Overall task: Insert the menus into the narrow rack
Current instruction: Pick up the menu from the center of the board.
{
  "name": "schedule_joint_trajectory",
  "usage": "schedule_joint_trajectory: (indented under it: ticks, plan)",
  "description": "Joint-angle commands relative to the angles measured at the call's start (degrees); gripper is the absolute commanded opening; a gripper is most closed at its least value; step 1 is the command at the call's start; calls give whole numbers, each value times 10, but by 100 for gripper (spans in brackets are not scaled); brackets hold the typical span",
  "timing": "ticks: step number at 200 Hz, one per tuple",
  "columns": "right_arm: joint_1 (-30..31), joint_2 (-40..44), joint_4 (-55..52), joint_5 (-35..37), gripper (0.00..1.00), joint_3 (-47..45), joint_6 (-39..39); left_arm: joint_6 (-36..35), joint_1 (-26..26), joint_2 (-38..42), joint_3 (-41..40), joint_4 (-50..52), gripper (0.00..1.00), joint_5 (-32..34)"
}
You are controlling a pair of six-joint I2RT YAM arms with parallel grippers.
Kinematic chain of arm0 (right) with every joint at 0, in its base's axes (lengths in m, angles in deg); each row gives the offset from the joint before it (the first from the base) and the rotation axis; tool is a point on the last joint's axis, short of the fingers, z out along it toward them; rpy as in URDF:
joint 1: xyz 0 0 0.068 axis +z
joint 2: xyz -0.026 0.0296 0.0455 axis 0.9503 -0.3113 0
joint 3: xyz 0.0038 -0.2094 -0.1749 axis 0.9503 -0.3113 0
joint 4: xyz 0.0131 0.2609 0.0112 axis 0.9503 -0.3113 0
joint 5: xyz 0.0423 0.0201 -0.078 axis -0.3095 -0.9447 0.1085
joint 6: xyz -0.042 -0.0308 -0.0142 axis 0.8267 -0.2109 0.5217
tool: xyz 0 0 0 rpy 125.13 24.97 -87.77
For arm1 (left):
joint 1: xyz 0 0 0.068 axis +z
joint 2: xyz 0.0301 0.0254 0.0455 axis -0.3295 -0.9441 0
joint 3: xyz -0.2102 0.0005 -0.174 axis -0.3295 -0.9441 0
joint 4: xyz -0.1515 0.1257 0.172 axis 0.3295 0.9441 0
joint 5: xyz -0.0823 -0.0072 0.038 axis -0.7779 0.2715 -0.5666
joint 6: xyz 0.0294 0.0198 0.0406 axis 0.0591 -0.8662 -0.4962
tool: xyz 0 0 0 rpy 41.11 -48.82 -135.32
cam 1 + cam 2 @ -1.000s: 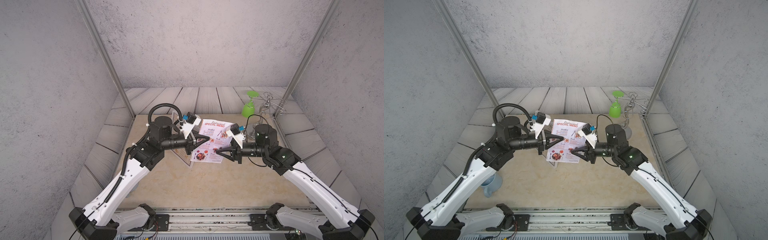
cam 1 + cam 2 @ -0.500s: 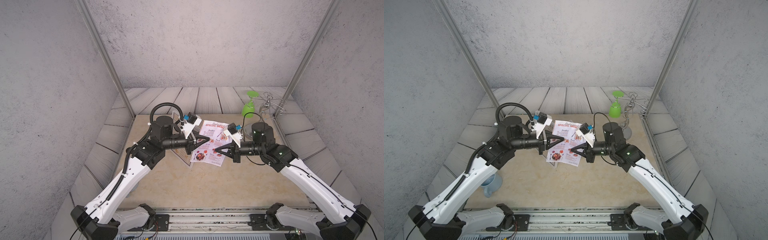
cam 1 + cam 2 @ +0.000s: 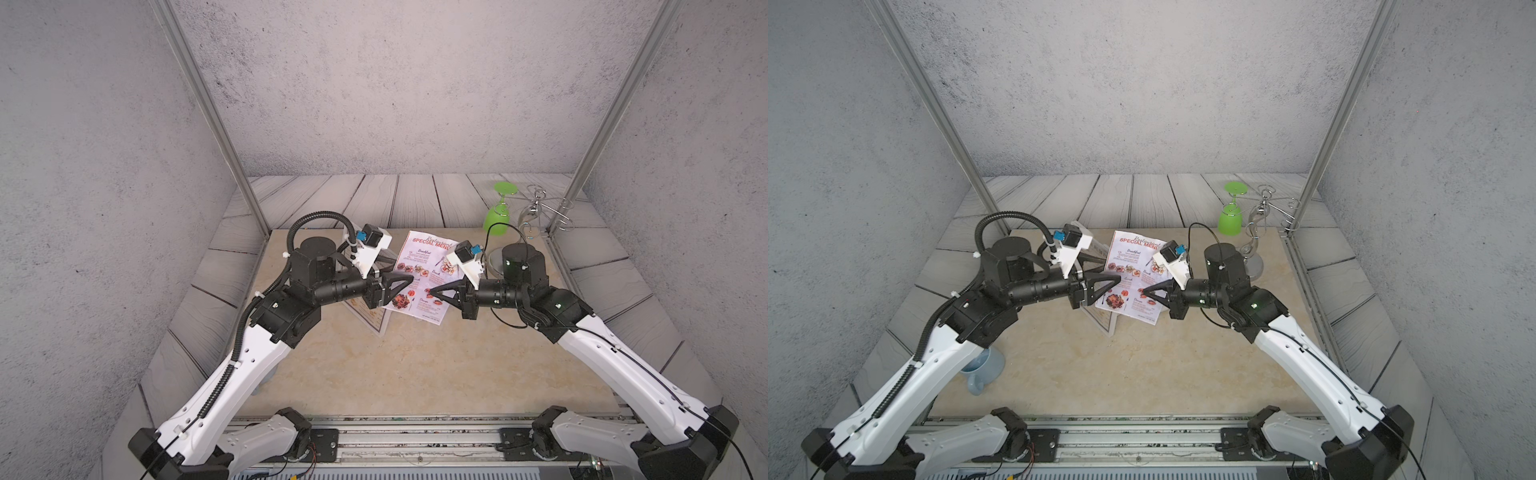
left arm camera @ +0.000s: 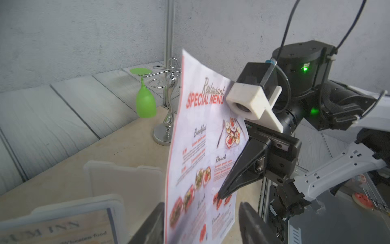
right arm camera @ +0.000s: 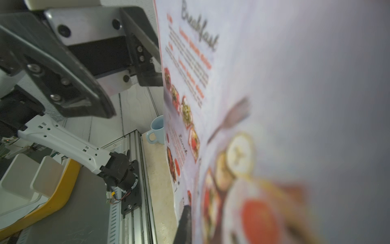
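The white, red-headed "SPECIAL MENU" sheet (image 3: 424, 264) (image 3: 1133, 255) (image 4: 202, 137) (image 5: 274, 105) stands upright in the air over the table's middle. My right gripper (image 3: 430, 293) (image 3: 1144, 293) (image 4: 220, 195) (image 5: 190, 209) is shut on its lower right edge. My left gripper (image 3: 409, 282) (image 3: 1119, 280) (image 4: 201, 205) is open, its jaws wide apart on either side of the sheet's lower left edge. The clear narrow rack (image 3: 376, 322) (image 3: 1105, 322) (image 4: 124, 183) sits below the left gripper. The blue-bordered "DIM SUM INN" menu (image 4: 63, 230) stands beside it.
An upturned green wine glass (image 3: 496, 216) (image 3: 1230, 218) (image 4: 145, 101) hangs on a chrome stand (image 3: 536, 216) (image 3: 1254, 232) (image 4: 168, 118) at the back right. A pale blue mug (image 3: 982, 370) (image 5: 157, 131) stands under the left arm near the table's front left edge.
The right gripper has closed on the special menu's edge. The left gripper, shut on the sheet until now, has opened its jaws around it. The sheet stays upright.
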Motion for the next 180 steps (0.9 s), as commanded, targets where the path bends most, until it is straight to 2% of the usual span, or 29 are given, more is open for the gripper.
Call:
schedule_joint_trajectory:
  ticks: [1,45,65,95,153,180]
  plan:
    - [-2,6,20,78,0,13,-21,2,4,36,-20,18,60,96]
    - [-2,-5,53,156,0,35,-41,35,4,90,-75,19,61,139]
    - [-2,-21,53,208,0,58,-46,53,3,110,-100,16,60,175]
    - [-6,-57,55,286,0,96,-56,71,2,131,-140,6,59,194]
    - [-29,-138,140,352,0,117,-89,102,-21,171,-224,-2,57,233]
    - [-39,-174,185,373,0,114,-101,114,-30,187,-250,-7,57,231]
